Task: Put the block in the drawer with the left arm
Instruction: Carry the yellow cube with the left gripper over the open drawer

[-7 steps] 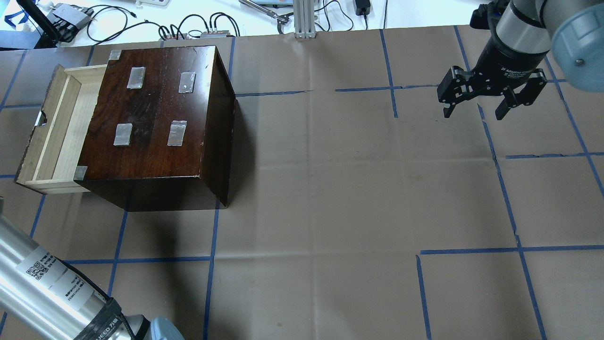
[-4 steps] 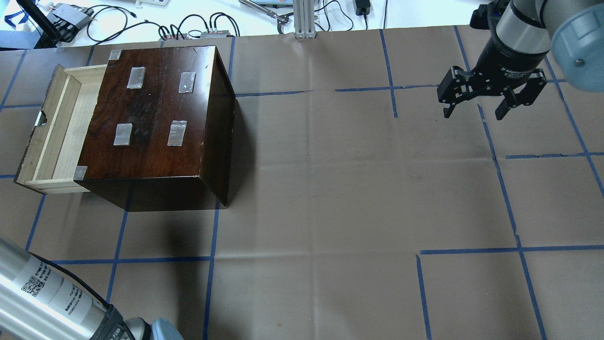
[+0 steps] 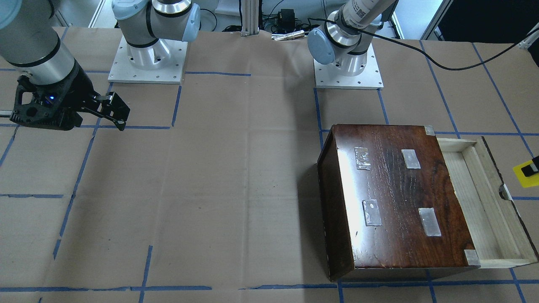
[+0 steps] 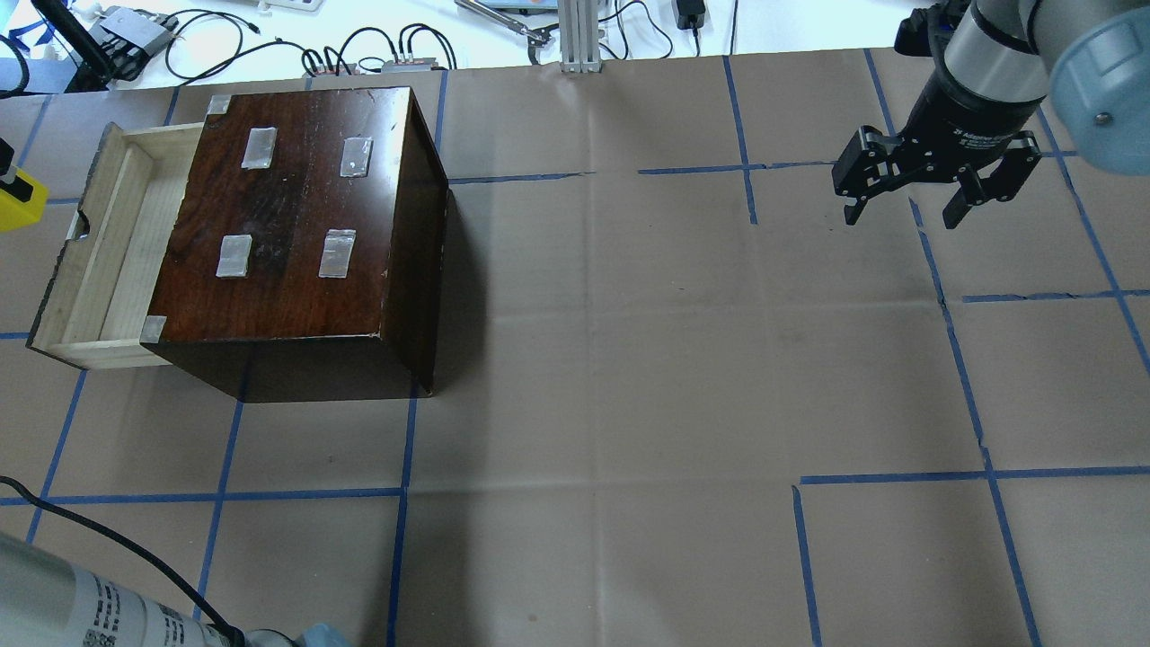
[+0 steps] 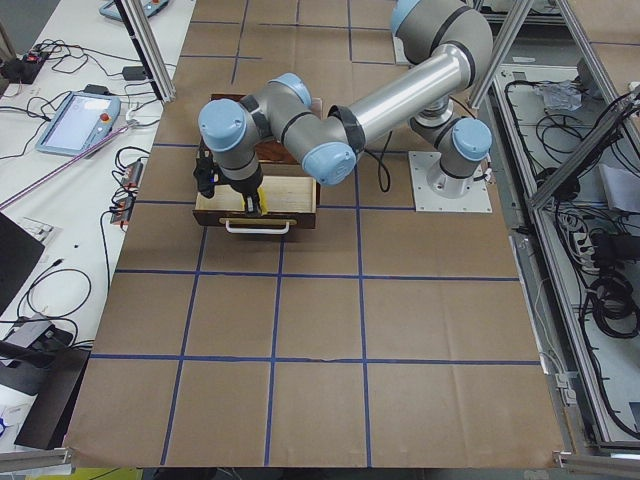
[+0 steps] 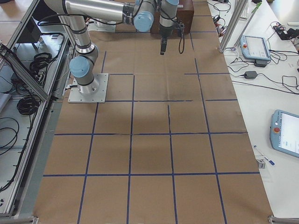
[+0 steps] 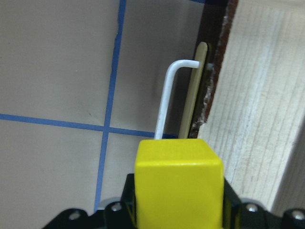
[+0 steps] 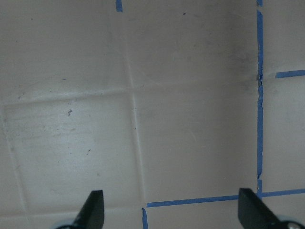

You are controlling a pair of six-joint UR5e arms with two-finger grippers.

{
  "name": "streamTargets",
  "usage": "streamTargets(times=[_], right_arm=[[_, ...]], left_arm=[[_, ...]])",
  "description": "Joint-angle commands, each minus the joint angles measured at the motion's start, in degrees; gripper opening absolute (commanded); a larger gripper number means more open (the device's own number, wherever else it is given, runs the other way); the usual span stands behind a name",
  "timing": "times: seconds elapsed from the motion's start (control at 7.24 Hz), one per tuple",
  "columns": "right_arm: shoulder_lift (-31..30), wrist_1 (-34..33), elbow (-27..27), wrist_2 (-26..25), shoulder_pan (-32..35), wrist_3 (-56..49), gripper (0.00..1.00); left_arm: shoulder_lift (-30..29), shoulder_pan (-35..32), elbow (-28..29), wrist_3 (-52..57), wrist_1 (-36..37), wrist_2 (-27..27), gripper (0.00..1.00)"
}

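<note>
The yellow block (image 4: 20, 203) is clamped in my left gripper (image 7: 178, 212), which is shut on it. It hangs just outside the dark front of the open drawer (image 4: 108, 243), near the notch. In the front-facing view the block (image 3: 525, 174) is at the right edge, beside the drawer (image 3: 484, 198). In the left wrist view the block (image 7: 178, 171) sits over the drawer's front edge, with pale wood (image 7: 262, 95) to its right and a white handle (image 7: 164, 102) ahead. My right gripper (image 4: 901, 216) is open and empty, far off at the back right.
The dark-brown box (image 4: 296, 216) with grey tape patches stands at the left, its drawer pulled out leftward. Cables (image 4: 359, 45) and an aluminium post (image 4: 579, 36) lie beyond the far edge. Blue tape lines cross the brown paper.
My left arm has moved in the overhead view's lower left corner. The yellow block has come into view at the left edge beside the drawer front. The right arm has not moved.
</note>
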Motion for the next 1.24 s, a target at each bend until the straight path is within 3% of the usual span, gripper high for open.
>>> streamTargets(times=[0.0,0.41,0.97,1.11], right_arm=[[0.00,0.06,-0.09,0.00,0.00,0.00,1.00],[0.00,-0.03,-0.09,0.00,0.00,0.00,1.00],[0.00,-0.03,0.00,0.00,0.00,0.00,1.00],[0.00,-0.03,0.00,0.00,0.00,0.00,1.00]], left_arm=[[7.31,-3.48,-12.97,-3.69,11.09,0.04,0.16],[6.73,-4.11,-21.36,-3.70,22.29,0.13,0.16],[5.40,-5.25,-21.99,-0.36,22.48,0.65,0.20],[4.97,-5.51,-22.08,-0.02,22.66,2.83,0.43]])
